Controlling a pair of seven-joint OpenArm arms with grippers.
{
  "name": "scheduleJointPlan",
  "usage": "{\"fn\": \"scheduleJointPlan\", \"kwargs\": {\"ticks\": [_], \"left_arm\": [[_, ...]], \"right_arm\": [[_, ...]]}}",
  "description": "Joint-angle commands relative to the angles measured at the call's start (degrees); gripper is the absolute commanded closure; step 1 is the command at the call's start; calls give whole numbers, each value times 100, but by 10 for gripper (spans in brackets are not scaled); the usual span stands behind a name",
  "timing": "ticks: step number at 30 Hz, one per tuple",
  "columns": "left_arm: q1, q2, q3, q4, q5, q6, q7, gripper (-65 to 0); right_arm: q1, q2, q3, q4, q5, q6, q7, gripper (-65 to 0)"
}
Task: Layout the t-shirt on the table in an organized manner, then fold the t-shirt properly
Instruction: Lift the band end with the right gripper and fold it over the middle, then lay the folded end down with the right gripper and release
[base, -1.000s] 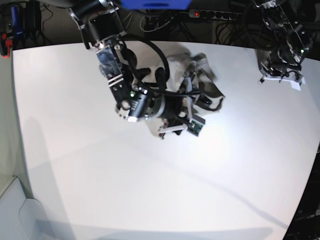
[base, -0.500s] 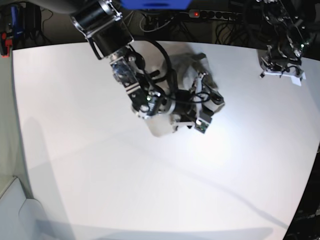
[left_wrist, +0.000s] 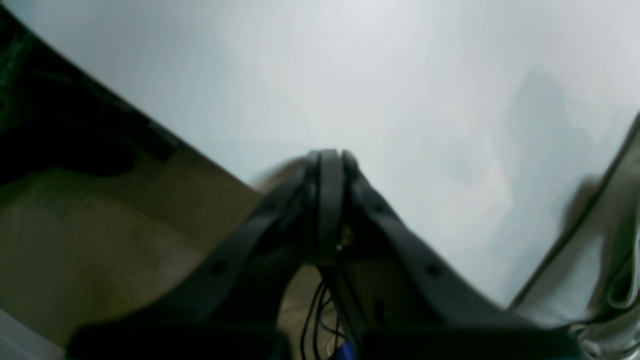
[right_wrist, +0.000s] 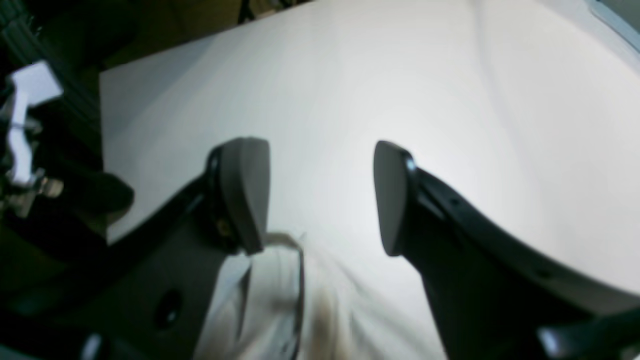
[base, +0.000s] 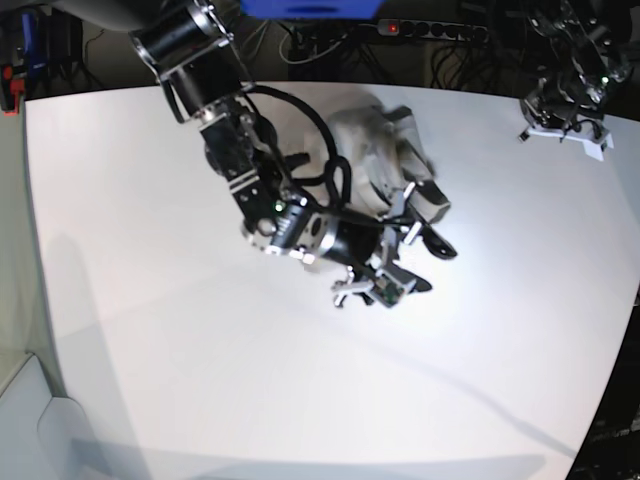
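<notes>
The t-shirt (base: 375, 140) lies crumpled in a heap on the white table (base: 150, 300), at the far middle. My right gripper (base: 428, 264) hovers just in front of the heap, well above the table. In the right wrist view this gripper (right_wrist: 320, 200) stands open with only bare table between its fingers. Wrinkled shirt cloth (right_wrist: 280, 310) lies below them, and a hem edge reaches up by the left finger (right_wrist: 240, 195). My left gripper (left_wrist: 327, 160) is shut with nothing in it, above the table's edge at the far right corner (base: 565, 120).
Cables and a power strip (base: 430, 30) run behind the table's far edge. The brown floor (left_wrist: 100, 240) shows beyond the table edge in the left wrist view. A blurred pale shape (left_wrist: 600, 260) stands at that view's right border.
My right arm has swung forward and to the right, off the heap, leaving more of the shirt uncovered. The left arm has drifted slightly toward the far right corner.
</notes>
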Motion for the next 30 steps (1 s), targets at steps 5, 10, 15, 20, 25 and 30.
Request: {"fn": "scheduleJointPlan", "kwargs": {"ticks": [5,10,15,20,25,30], "left_arm": [[-52,-18,19,100,-187,36,-48,0],[-44,-71,28,100,-1127,36,-48,0],[-211,-80,160,74,-1312,36,-48,0],[-220,-159,468,65,-1312,36,-48,0],[-96,-159,459,91,-1312,36,-48,0],[53,-159,441,91,-1312,36,-48,0]], "right_arm": [[-387,285,7,709,95,16,-80,-332],[-1073,716,15,1596,95,16,-370,-331],[-1389,900,-2,1851,69,16,-370,-334],[-1038,698,-29,1509,-485,7,-379,-336],[-572,452,-37,823,-819,7,-379,-337],[-185,329,-55,199,-810,25,-361,-337]]}}
